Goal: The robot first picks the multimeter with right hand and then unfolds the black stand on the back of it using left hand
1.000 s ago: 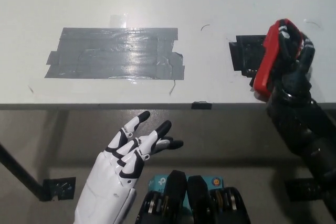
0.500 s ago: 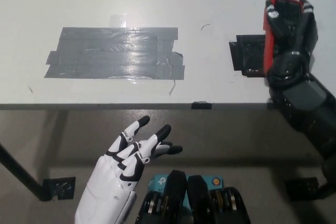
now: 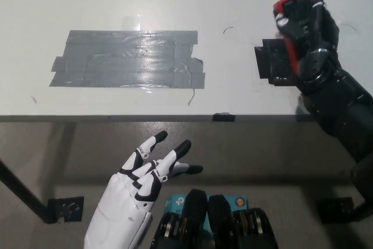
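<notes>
My black right hand (image 3: 312, 39) is shut on the red-edged multimeter (image 3: 289, 4), holding it up above the right part of the white table (image 3: 175, 4), over a black tape patch (image 3: 274, 62). The multimeter's dark face or back is turned toward the camera and largely covered by the fingers; the stand cannot be made out. My white left hand (image 3: 145, 173) hangs open below the table's front edge at lower left, fingers spread, well apart from the multimeter.
A large grey tape patch (image 3: 128, 59) lies on the table at centre left. The table's front edge (image 3: 145, 118) runs across the middle, with a small black clip (image 3: 223, 117) on it. Floor and black tape marks (image 3: 65, 209) lie below.
My right hand has lifted the multimeter and carried it leftward while turning it. The left hand has barely shifted.
</notes>
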Robot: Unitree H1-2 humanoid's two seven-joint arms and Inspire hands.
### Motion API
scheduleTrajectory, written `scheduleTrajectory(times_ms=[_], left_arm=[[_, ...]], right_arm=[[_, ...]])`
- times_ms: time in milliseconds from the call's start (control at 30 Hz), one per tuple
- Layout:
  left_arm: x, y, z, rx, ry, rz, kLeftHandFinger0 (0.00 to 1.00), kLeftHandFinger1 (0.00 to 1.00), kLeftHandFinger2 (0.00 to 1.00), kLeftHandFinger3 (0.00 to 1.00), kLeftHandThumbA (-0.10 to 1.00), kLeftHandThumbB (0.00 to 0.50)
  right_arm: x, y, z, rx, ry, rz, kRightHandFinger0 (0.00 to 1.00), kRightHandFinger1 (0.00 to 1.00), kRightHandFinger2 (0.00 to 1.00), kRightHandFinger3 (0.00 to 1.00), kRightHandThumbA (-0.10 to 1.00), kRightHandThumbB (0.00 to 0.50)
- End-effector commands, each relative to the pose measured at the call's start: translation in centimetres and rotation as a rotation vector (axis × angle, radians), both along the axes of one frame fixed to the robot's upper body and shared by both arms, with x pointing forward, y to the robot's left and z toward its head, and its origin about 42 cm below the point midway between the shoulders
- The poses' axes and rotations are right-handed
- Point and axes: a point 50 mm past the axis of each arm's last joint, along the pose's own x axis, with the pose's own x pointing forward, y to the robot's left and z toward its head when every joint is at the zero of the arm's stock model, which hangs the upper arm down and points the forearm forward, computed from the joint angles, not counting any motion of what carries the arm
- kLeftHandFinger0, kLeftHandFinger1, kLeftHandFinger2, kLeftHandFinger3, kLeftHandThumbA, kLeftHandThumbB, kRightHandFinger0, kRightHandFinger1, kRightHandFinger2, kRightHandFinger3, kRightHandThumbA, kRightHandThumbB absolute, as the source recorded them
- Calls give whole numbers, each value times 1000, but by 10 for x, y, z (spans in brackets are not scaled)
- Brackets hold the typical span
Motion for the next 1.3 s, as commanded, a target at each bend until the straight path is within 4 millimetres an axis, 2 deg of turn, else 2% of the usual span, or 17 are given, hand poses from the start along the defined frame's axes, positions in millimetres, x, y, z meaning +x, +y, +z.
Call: scheduleTrajectory(times_ms=[0,100,233,433,600,733,800,833,933,1033,1100,1133,1167,1200,1233,1267], left_arm=[[-7,4,5,-34,-75,-62,1000,595,640,1000,1000,189],[-7,4,4,-38,-70,-66,1000,601,640,1000,1000,192],[-5,5,4,-32,-70,-70,1000,617,661,1000,1000,185],[-5,4,5,-29,-67,-62,1000,609,651,1000,1000,188],[-4,5,6,-15,-66,-54,1000,607,659,1000,1000,193],[-3,5,5,-10,-53,-57,1000,614,674,1000,1000,198],[-4,4,4,-12,-45,-55,1000,611,656,1000,1000,206],[-6,4,3,-14,-39,-52,1000,621,659,1000,1000,205],[-7,5,2,-10,-43,-44,1000,653,672,1000,1000,205],[-7,8,1,-4,-50,-30,1000,713,700,1000,1000,212],[-6,9,2,1,-47,-25,1000,753,752,1000,1000,218],[-5,9,1,5,-48,-13,1000,774,799,1000,1000,224],[-4,9,1,4,-49,-9,1000,796,833,1000,1000,221],[-4,9,1,3,-49,-8,1000,803,843,1000,1000,221],[-3,9,0,4,-46,-4,1000,950,961,1000,1000,214],[-3,9,0,1,-43,-1,1000,1000,1000,1000,1000,215]], right_arm=[[15,21,30,-147,360,374,1000,1000,1000,1000,677,494],[10,12,11,-188,453,402,1000,1000,1000,1000,737,500],[9,4,7,-185,488,410,1000,1000,1000,1000,740,500],[10,-1,11,-179,473,399,1000,1000,1000,1000,808,500],[16,5,33,-238,376,409,1000,1000,1000,1000,847,500],[17,14,41,-262,334,431,1000,1000,1000,1000,848,476],[13,21,25,-261,339,447,1000,1000,1000,1000,823,486],[9,24,11,-266,340,466,1000,1000,1000,1000,871,499],[5,29,0,-261,332,476,1000,1000,1000,1000,909,482],[11,31,25,-191,267,490,1000,1000,1000,1000,931,474],[16,31,55,-174,192,514,1000,1000,1000,1000,999,496],[18,29,78,-165,130,532,1000,1000,1000,1000,1000,500],[18,28,91,-163,88,543,1000,1000,1000,1000,1000,500],[18,28,95,-163,73,548,1000,1000,1000,1000,1000,500],[16,27,120,-167,-7,582,1000,1000,1000,1000,1000,480],[11,26,139,-161,-64,611,1000,1000,1000,1000,1000,468]])
